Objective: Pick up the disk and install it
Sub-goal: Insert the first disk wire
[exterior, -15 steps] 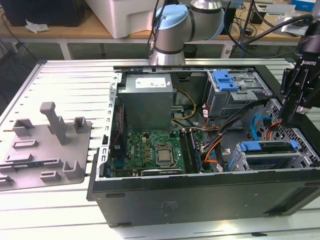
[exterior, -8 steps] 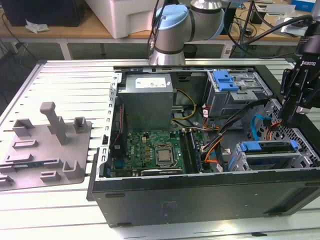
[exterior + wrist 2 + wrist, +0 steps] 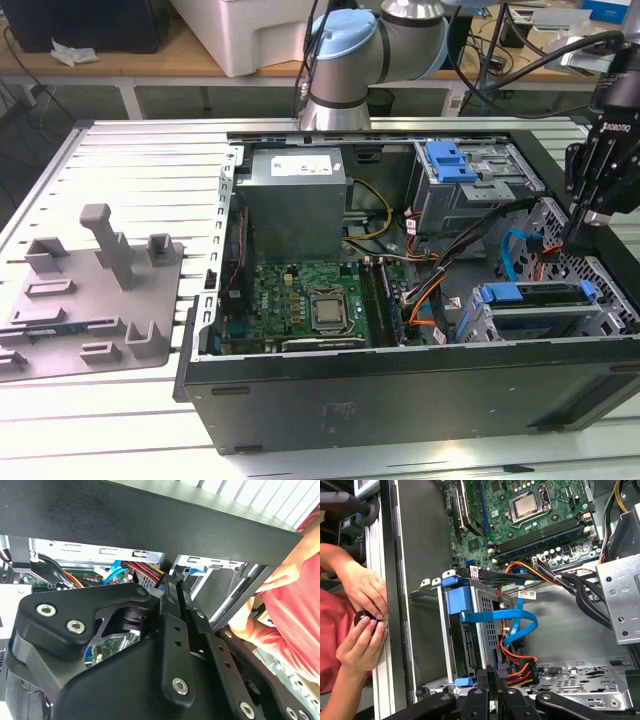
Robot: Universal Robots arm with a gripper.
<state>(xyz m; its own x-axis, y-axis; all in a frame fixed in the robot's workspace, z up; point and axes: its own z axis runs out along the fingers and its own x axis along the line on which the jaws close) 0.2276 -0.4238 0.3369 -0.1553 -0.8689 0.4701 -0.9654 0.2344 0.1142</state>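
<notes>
The disk (image 3: 532, 294), silver with a blue plastic carrier, sits in the drive cage at the front corner of the open computer case (image 3: 400, 390), on the exterior view's right. In the first wrist view the disk (image 3: 456, 602) stands edge-on in the cage, with a blue flat cable looping from it. My black gripper (image 3: 575, 235) hangs just above and beside the cage, over the case's right wall. Its fingers (image 3: 483, 680) lie close together and seem to hold something thin. In the second wrist view the gripper (image 3: 175, 587) points into the case past the case rim.
A motherboard (image 3: 310, 300), a grey power-supply box (image 3: 295, 205) and a second blue-fronted bay (image 3: 450, 160) fill the case. Bundled cables (image 3: 555, 575) cross near the cage. A person's hands (image 3: 362, 630) in a red sleeve rest at the case wall. A grey fixture plate (image 3: 90, 300) lies on the table's left.
</notes>
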